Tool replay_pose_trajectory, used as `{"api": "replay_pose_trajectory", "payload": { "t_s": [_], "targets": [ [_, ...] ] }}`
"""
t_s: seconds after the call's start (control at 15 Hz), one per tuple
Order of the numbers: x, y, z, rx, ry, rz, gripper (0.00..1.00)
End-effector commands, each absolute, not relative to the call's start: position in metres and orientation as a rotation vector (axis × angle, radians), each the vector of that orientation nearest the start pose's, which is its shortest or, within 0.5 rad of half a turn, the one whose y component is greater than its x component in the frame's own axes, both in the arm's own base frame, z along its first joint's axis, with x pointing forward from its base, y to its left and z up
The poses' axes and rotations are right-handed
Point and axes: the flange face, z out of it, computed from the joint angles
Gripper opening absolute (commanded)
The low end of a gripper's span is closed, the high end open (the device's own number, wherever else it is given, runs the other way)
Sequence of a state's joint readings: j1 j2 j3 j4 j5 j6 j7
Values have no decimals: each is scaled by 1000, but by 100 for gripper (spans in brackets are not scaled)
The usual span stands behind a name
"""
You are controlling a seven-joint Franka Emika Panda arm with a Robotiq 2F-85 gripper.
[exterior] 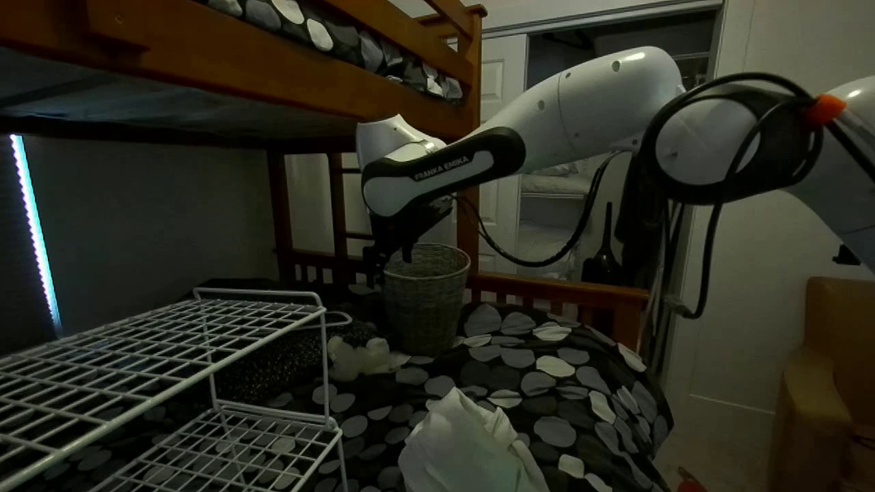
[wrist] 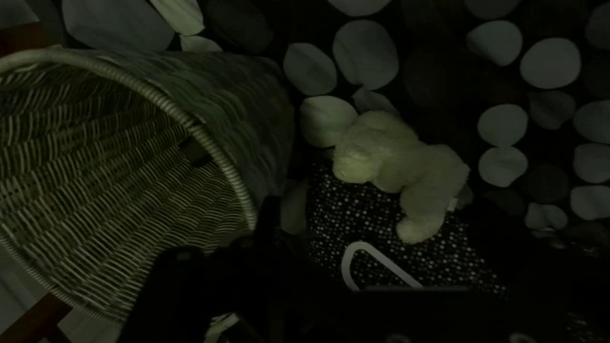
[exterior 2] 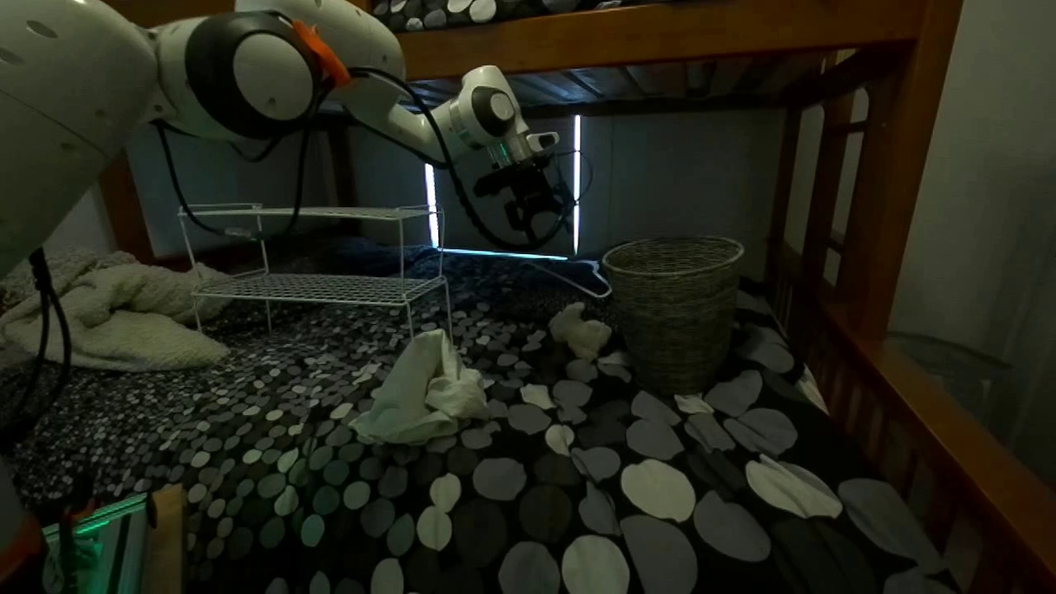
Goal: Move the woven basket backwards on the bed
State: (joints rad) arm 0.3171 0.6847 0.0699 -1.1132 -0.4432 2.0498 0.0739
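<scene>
The woven basket (exterior: 427, 301) stands upright on the bed (exterior: 509, 389), near its end rail. It also shows in an exterior view (exterior 2: 675, 322), at the right. In the wrist view the basket (wrist: 248, 114) fills the left side, its mouth in sight. My gripper (exterior: 391, 270) points down and overlaps the basket's left rim in the other exterior view. In an exterior view the gripper (exterior 2: 536, 227) hangs beside the basket, a little above rim height and apart from it. Its fingers look spread, with nothing between them. In the wrist view the jaws are very dark and partly lost against the shadow.
A white wire rack (exterior 2: 322, 285) stands on the bed beside the basket. A cream plush toy (wrist: 400, 166) and a white hanger (wrist: 381, 262) lie next to the basket. A white cloth (exterior 2: 429, 392) lies on the bed. The upper bunk (exterior: 273, 82) overhangs the arm.
</scene>
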Motion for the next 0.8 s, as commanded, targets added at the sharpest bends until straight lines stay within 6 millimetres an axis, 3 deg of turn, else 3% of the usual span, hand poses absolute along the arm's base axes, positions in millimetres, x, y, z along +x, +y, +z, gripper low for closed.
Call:
{"api": "replay_pose_trajectory", "payload": {
  "t_s": [0.0, 0.27, 0.33, 0.4, 0.73],
  "targets": [
    [687, 258, 445, -3325, -714, -569, 100],
    [661, 236, 447, -3317, -748, -526, 100],
    [659, 229, 451, -3296, -769, -601, 100],
    [681, 247, 450, -3308, -754, -557, 100],
    [680, 247, 452, -3301, -757, -575, 100]
  ]
}}
